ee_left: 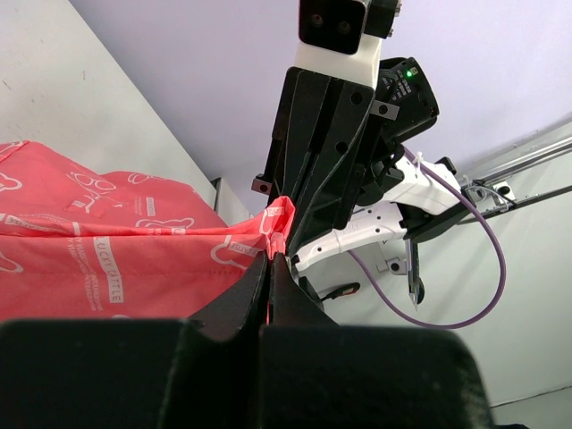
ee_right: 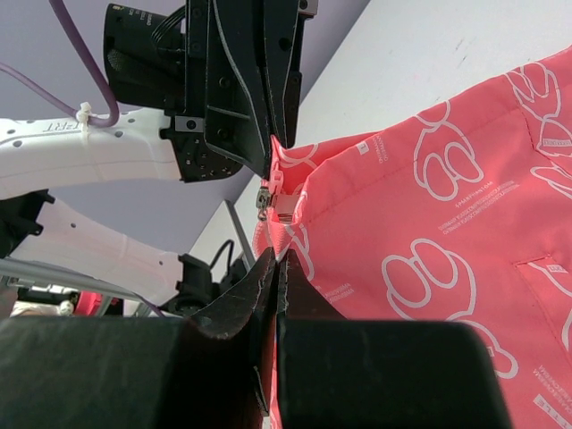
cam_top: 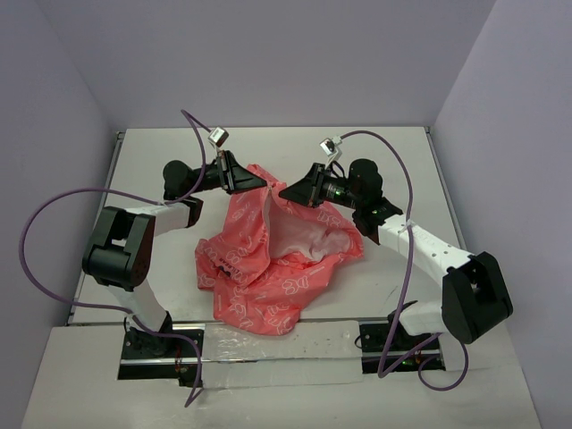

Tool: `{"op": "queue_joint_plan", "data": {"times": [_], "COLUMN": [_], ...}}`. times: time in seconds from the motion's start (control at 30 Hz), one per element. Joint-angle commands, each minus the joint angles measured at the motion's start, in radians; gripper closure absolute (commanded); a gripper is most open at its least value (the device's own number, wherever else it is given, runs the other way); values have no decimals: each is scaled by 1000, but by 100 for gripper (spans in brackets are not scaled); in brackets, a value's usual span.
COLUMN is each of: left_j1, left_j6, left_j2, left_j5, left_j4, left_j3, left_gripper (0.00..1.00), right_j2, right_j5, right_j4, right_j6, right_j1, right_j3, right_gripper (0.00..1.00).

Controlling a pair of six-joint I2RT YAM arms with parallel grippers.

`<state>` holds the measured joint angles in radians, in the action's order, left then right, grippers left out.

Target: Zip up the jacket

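Note:
The coral-pink jacket (cam_top: pixel 259 268) with white outline motifs lies bunched in the middle of the table, its white lining (cam_top: pixel 308 239) showing on the right. Its top edge is lifted between both grippers. My left gripper (cam_top: pixel 258 185) is shut on the jacket's edge (ee_left: pixel 271 255); the fabric (ee_left: pixel 107 250) stretches away to the left. My right gripper (cam_top: pixel 284 192) faces it closely and is shut on the jacket edge (ee_right: pixel 278 261) just below the metal zipper slider (ee_right: pixel 273 202). The fabric (ee_right: pixel 429 206) fills the right of that view. The dark blue mark is not in view.
The white table (cam_top: pixel 393 152) is bounded by purple-grey walls at the back and sides, with raised edges (cam_top: pixel 117 143) at left and right. Purple cables (cam_top: pixel 54 206) loop off both arms. The arm bases (cam_top: pixel 152 344) sit on the near edge.

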<state>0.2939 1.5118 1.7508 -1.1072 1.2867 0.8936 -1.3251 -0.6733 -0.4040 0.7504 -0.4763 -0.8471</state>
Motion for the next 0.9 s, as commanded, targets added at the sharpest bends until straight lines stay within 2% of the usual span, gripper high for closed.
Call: {"op": "queue_joint_plan", "data": {"times": [0.0, 0.27, 0.6, 0.87], "left_j1": [5, 6, 19, 31], "left_j6": [-18, -32, -166, -199], "left_j2": [-16, -24, -78, -94], "left_j5": [10, 9, 28, 47], "left_j4": [251, 236, 80, 28], "left_j3": [4, -3, -17, -22], "left_gripper": [100, 100, 100, 100], "right_j2": [13, 18, 38, 70], "right_j5": [6, 17, 47, 108], "right_j4": [-55, -50, -65, -106], "right_j6": [5, 13, 50, 75], "right_j1": [2, 2, 1, 1], "right_j3": [-42, -37, -37, 11], "right_gripper": [100, 100, 100, 100]}}
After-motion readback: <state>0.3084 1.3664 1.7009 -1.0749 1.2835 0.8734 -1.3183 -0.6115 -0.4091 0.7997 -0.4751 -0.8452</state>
